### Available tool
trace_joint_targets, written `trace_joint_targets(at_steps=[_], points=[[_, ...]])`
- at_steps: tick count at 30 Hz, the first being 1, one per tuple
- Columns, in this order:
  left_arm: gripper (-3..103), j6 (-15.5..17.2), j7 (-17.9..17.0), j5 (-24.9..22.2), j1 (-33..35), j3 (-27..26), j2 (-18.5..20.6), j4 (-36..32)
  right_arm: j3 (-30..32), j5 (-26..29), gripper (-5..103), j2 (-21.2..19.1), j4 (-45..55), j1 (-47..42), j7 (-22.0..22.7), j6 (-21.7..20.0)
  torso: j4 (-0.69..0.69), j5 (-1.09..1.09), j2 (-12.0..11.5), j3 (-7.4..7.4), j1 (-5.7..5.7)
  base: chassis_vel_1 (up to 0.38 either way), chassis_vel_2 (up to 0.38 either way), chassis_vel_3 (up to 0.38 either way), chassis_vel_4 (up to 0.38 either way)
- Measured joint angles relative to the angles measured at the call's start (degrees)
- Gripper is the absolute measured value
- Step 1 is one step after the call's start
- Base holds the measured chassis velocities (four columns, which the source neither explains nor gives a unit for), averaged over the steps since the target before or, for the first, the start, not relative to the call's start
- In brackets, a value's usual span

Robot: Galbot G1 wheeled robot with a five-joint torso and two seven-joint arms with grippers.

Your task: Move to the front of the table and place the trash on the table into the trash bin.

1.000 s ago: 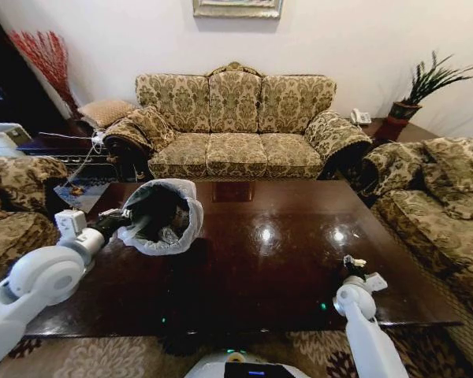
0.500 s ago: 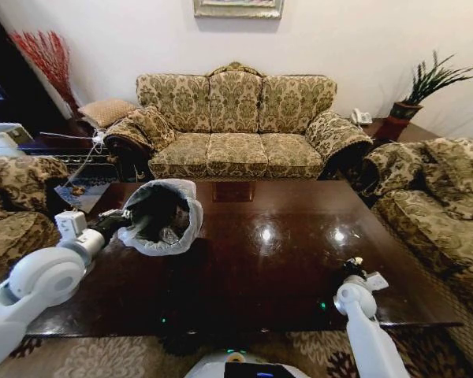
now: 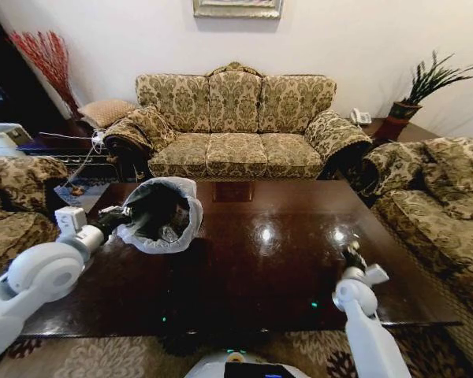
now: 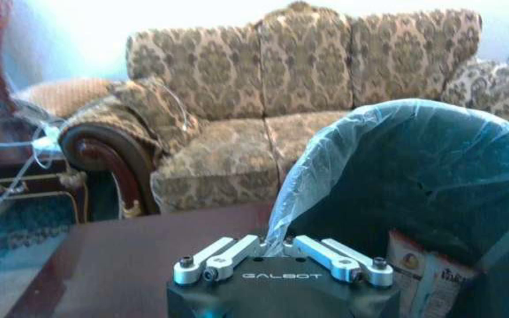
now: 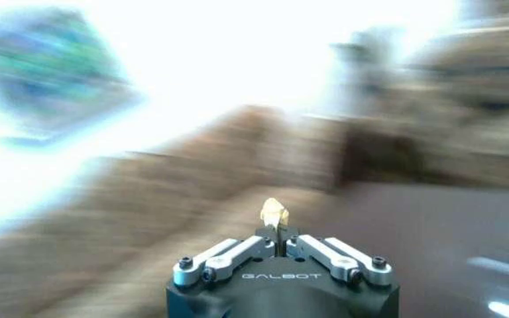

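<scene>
The trash bin (image 3: 164,214), dark inside with a white bag over its rim, hangs tilted on its side above the left part of the dark glossy table (image 3: 252,276). My left gripper (image 3: 117,220) is shut on its bag-covered rim (image 4: 283,228). Inside the bin lie printed wrappers (image 4: 421,268). Near the table's front right edge, my right gripper (image 3: 351,255) points forward. In the right wrist view, that right gripper (image 5: 277,237) is shut on a small pale yellowish scrap of trash (image 5: 274,212).
A patterned sofa (image 3: 236,126) stands behind the table. An armchair (image 3: 437,205) flanks the right side and another (image 3: 12,205) the left. A potted plant (image 3: 414,98) and a phone (image 3: 360,117) sit on a corner table at the back right.
My right gripper has swung upward with the scrap in it. The left gripper and the bin have risen slightly.
</scene>
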Motion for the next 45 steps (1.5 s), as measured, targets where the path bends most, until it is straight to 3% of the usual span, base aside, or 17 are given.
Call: trace_joint_targets(at_steps=[1,4,5,7,8,14,20,23,25,32,33,37,39,41,42,44,45], points=[[2,0.0,0.0,0.0,0.0,0.0,0.0,0.0,0.0,0.0,0,0.0,0.0,0.0,0.0,0.0,0.0,0.0,0.0,0.0,0.0,0.0,0.0,0.0,0.0],[2,1.8,-0.4,-2.5,0.0,0.0,2.2,-0.7,-10.6,-4.3,0,-1.8,8.3,3.0,-14.0,1.1,-0.01,-0.05,0.0,-0.01,-0.01,0.0,0.0,0.0,0.0],[2,1.8,-0.4,-2.5,0.0,0.0,2.2,-0.7,-10.6,-4.3,0,-1.8,8.3,3.0,-14.0,1.1,-0.01,-0.05,0.0,-0.01,-0.01,0.0,0.0,0.0,0.0],[2,3.1,-0.7,-4.5,0.1,0.1,4.7,-0.9,-19.1,-6.9,0,-3.0,10.6,7.9,-20.4,3.2,0.01,0.0,0.0,-0.02,-0.02,0.0,0.0,0.0,0.0],[2,3.1,-0.7,-4.5,0.1,0.1,4.7,-0.9,-19.1,-6.9,0,-3.0,10.6,7.9,-20.4,3.2,0.01,0.0,0.0,-0.02,-0.02,0.0,0.0,0.0,0.0],[2,4.5,-3.8,-13.3,-0.9,0.6,11.2,-3.1,-36.2,-8.3,0,-2.9,9.6,18.7,-27.8,4.4,-0.01,0.01,0.0,0.0,0.0,0.0,0.0,0.0,0.0],[2,4.1,-4.1,-14.2,-1.6,1.1,12.7,-3.1,-41.9,-10.8,-1,-2.2,6.4,20.3,-27.5,2.3,-0.01,0.01,0.0,0.0,0.0,0.0,0.0,0.0,0.0],[2,3.8,-4.0,-14.0,-1.7,1.3,12.1,-3.0,-43.6,-12.1,15,-1.9,4.7,20.6,-26.1,1.9,-0.01,0.0,0.0,0.0,0.0,0.0,0.0,0.0,0.0],[2,3.8,-4.0,-13.8,-1.7,1.3,11.8,-3.0,-43.8,-12.1,15,-1.9,4.5,20.7,-25.7,1.8,-0.01,0.01,0.0,0.0,0.0,0.0,0.0,0.0,0.0],[2,3.5,-3.4,-11.9,-1.1,1.4,8.4,-3.8,-43.8,-12.2,47,-1.8,4.1,21.5,-24.2,1.8,0.0,0.0,0.0,0.0,0.0,0.0,0.0,0.0,0.0],[2,3.5,-3.4,-11.9,-1.1,1.4,8.4,-3.8,-43.8,-12.2,47,-1.8,4.1,21.5,-24.2,1.8,0.0,0.0,0.0,0.0,0.0,0.0,0.0,0.0,0.0],[2,3.3,-5.3,-11.2,-0.6,0.4,6.0,-1.4,-39.7,-11.1,63,-1.9,8.4,17.3,-22.3,2.2,-0.01,0.0,0.0,0.0,0.0,0.0,0.0,0.0,0.0],[2,3.4,-8.5,-11.4,1.5,-3.9,4.5,2.4,-35.2,-12.9,75,-3.0,11.6,13.0,-20.0,2.9,-0.02,0.0,0.0,-0.01,-0.01,0.0,0.0,0.0,0.0],[2,3.4,-9.9,-12.2,2.6,-6.3,3.9,3.9,-33.1,-14.7,75,-3.4,12.4,11.2,-19.1,3.1,-0.01,0.0,0.0,0.0,-0.01,0.0,0.0,0.0,0.0],[2,3.5,-11.6,-13.8,3.7,-9.7,2.9,5.7,-30.0,-16.5,85,-3.5,13.0,8.7,-18.0,3.7,0.0,0.0,0.0,-0.01,-0.01,0.0,0.0,0.0,0.0],[2,3.4,-12.3,-14.4,4.3,-11.3,2.3,6.7,-28.3,-17.1,85,-3.5,13.2,7.3,-17.1,4.4,-0.01,0.01,0.0,-0.01,-0.01,0.0,0.0,0.0,0.0],[2,3.4,-13.3,-14.9,5.1,-14.1,1.0,8.2,-26.1,-17.4,91,-3.1,13.3,5.3,-15.5,5.2,-0.02,0.0,0.0,-0.01,0.0,0.0,0.0,0.0,0.0]])
